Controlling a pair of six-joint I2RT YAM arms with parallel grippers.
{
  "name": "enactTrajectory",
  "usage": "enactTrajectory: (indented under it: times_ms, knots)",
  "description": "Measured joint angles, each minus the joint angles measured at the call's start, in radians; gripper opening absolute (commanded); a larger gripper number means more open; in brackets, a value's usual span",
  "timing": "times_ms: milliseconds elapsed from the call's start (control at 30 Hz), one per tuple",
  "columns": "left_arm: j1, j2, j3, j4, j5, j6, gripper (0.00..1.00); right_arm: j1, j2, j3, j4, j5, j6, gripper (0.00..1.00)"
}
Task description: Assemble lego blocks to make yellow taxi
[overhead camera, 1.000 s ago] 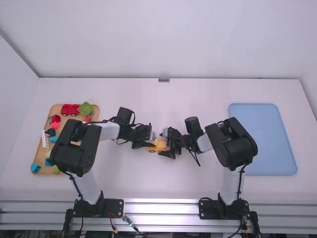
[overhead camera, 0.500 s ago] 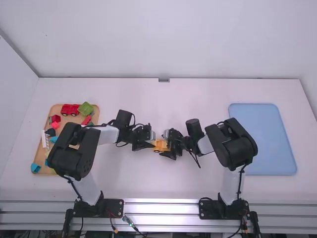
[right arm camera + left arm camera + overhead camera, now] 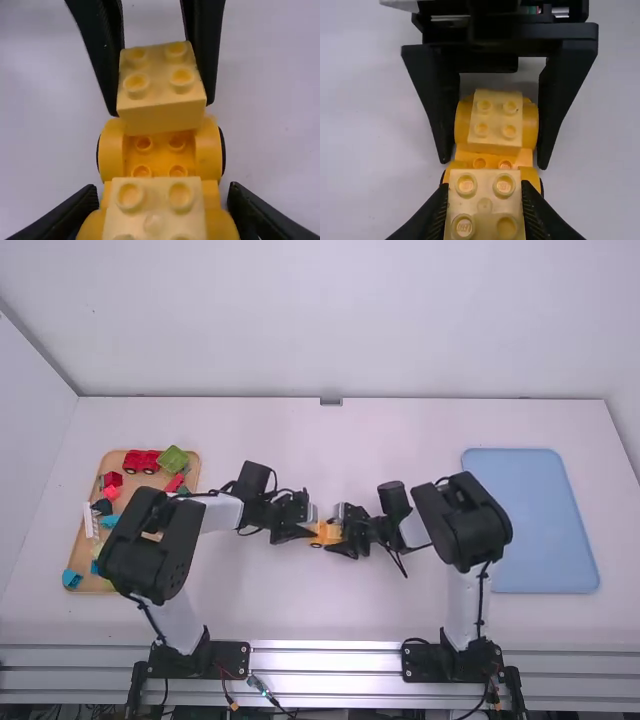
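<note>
Left pincer [image 3: 308, 531] gripped a pale yellow block [image 3: 485, 192] at one end of the taxi's orange base [image 3: 160, 156], and the right pincer [image 3: 344, 539] was closing on the other end, midway between the white table's [image 3: 300, 605] side edges. A wooden tray [image 3: 150, 481] of blocks lay by its left edge, a blue tray [image 3: 540, 520] by its right; pale walls [image 3: 320, 320] rose beyond the far edge.

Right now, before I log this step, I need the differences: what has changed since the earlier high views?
The orange wheeled base has shifted slightly rightward in the high view, and the left gripper has edged the same way. The right arm's elbow has swung slightly left. I see nothing let go. The blue tray and wooden tray stayed put.
</note>
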State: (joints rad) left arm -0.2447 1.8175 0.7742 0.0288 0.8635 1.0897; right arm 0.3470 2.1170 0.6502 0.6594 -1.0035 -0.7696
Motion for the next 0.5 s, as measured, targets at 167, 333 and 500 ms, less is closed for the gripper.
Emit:
enactTrajectory:
  times_ms: [167,333,500]
  knots:
    - [-0.002,0.0,0.0,0.013,0.007,-0.014,0.1,-0.017,0.003,0.0,-0.005,-0.014,-0.016,0.59]
    - [-0.024,0.0,0.0,0.04,0.007,-0.021,0.08,-0.016,0.003,0.0,-0.006,-0.015,-0.027,0.55]
    - [-0.047,0.0,0.0,0.055,0.007,-0.021,0.08,-0.016,0.003,0.0,-0.008,-0.014,-0.035,0.53]
